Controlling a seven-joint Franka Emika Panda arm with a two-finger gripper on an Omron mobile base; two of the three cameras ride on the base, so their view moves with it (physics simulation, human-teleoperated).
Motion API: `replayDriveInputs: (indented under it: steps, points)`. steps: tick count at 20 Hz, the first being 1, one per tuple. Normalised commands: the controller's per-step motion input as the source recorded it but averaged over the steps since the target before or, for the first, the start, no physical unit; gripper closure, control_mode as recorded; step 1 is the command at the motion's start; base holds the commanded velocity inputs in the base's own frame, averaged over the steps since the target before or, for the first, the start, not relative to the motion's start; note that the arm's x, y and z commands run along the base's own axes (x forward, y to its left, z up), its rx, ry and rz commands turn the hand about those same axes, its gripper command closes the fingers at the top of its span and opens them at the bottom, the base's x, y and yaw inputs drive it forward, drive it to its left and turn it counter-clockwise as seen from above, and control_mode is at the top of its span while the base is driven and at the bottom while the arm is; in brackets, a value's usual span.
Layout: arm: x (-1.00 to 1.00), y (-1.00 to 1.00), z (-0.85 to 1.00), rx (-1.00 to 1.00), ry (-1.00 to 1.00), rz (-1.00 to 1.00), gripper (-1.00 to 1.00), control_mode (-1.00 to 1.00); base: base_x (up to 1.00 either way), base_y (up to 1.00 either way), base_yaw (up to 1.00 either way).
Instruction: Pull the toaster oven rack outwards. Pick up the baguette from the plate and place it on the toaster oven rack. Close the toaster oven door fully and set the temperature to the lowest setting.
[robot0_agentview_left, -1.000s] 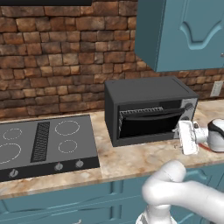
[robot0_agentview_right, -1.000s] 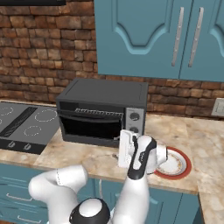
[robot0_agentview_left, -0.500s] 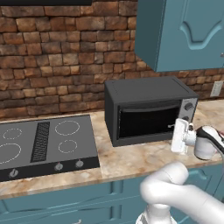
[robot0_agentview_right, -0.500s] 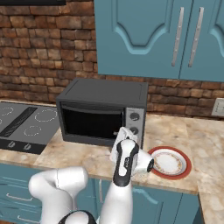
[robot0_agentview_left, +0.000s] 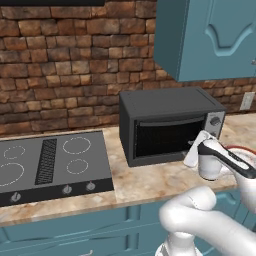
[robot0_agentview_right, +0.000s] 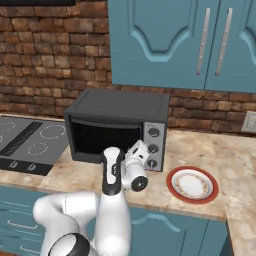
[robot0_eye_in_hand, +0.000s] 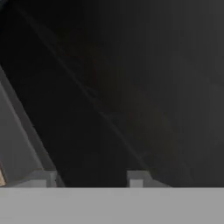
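Observation:
The dark grey toaster oven (robot0_agentview_left: 170, 102) (robot0_agentview_right: 120, 105) stands on the counter with its door (robot0_agentview_left: 165, 139) (robot0_agentview_right: 97, 137) up against the front. Three round knobs (robot0_agentview_right: 153, 148) sit on its silver right panel. My gripper (robot0_agentview_left: 193, 150) (robot0_agentview_right: 141, 148) (robot0_eye_in_hand: 89, 179) is pressed close to the lower right of the door glass, its fingers (robot0_eye_in_hand: 136, 178) apart with nothing between them. To the right of the oven lies the white, red-rimmed plate (robot0_agentview_right: 171, 184) (robot0_agentview_left: 240, 148), bare on top. The rack and the baguette are hidden.
A flat black cooktop (robot0_agentview_left: 50, 160) (robot0_agentview_right: 27, 142) lies left of the oven. Blue wall cabinets (robot0_agentview_right: 175, 40) hang above, against a brick wall. My arm's elbow (robot0_agentview_left: 200, 215) hangs over the counter's front edge.
The oven door was ajar a second ago, with the rack showing, and is now shut. My hand has swung left from beside the plate to the door's lower right. The fingers have drawn closer together.

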Motion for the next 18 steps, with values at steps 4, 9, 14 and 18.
replayDriveInputs:
  steps: [4,9,14,18]
  points:
    - [0.0,-0.81,1.0,0.33,0.28,-0.06,-1.0,-1.0,0.0,0.0,0.0]
    - [-0.53,-1.0,0.87,0.39,0.02,-0.05,-1.0,-1.0,0.0,0.0,0.0]
    - [-0.98,-0.89,0.78,0.39,-0.05,-0.01,-1.0,-1.0,0.0,0.0,0.0]
    - [-0.85,-0.42,0.74,0.34,-0.01,0.0,-1.0,-1.0,0.0,0.0,0.0]
